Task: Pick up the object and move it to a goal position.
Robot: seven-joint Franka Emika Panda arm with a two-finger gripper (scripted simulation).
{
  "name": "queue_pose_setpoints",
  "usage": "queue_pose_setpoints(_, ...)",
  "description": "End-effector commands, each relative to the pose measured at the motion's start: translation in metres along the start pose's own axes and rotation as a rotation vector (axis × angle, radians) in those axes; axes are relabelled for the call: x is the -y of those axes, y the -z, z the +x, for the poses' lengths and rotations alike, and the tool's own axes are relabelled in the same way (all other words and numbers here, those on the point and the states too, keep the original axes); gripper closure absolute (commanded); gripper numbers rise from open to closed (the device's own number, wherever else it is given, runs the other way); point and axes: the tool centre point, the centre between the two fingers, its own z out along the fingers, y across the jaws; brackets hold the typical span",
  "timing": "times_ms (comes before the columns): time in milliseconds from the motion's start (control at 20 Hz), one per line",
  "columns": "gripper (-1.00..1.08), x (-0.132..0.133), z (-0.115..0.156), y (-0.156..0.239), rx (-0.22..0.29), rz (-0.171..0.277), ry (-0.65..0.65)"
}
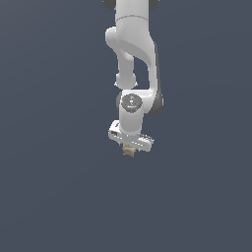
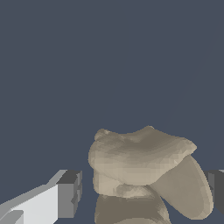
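The object point(image 1: 129, 150) sits directly beneath the gripper point(image 1: 130, 146), under the arm point(image 1: 133, 59). In the wrist view it lies between the two fingers point(image 2: 68, 194).

Nothing stands anywhere around the gripper point(image 1: 130, 146), just plain dark background on every side (only the tan lump point(image 2: 140, 170) fills the gap between its fingers).

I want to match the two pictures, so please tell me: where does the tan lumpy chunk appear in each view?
Exterior view: the tan chunk is small, near the picture's middle, directly under the white claw.
Wrist view: the tan chunk is large and close, between the two dark fingertips of the claw.
Shared landmark: the claw itself, with the chunk at its tip in both views.
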Motion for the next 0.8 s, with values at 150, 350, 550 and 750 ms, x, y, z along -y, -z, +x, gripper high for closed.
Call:
queue_pose_setpoints(150, -0.92, 0.0006, 0.0012, -0.0098, -0.001, 0.000, -0.001)
queue_pose_setpoints(350, 1.08, 0.0006, 0.0012, -0.0098, -0.001, 0.000, -0.001)
queue_pose_setpoints(550, 1.08, 0.0006, 0.0012, -0.0098, -0.001, 0.000, -0.001)
queue_pose_setpoints(750, 1.08, 0.0004, 0.0015, -0.0088, -0.002, 0.001, -0.002)
